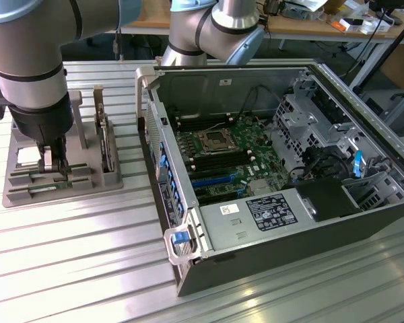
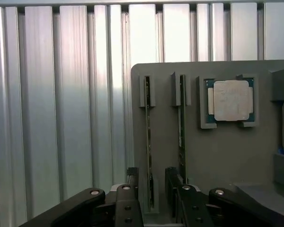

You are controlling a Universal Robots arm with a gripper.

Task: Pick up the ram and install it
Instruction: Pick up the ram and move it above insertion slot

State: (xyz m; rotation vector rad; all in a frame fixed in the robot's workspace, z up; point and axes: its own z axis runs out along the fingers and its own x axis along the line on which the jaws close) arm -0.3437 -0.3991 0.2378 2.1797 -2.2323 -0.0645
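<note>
Only the thin edge of the ram (image 2: 148, 137) can be seen, so its chips can't be made out, and its lower end shows between the claw's fingers. It's stood on edge in a slot of the matte grey holder (image 2: 227, 156). The claw's black fingers are spread to either side of it, with nothing pinched. A second stick (image 2: 182, 127) is slotted just beside it, and a square silver CPU (image 2: 232, 100) is seated in a pocket past that. Everything's set on a ribbed aluminium desk (image 2: 75, 118). An opened PC case (image 1: 269, 259) is seen to the exterior view's right.
</note>
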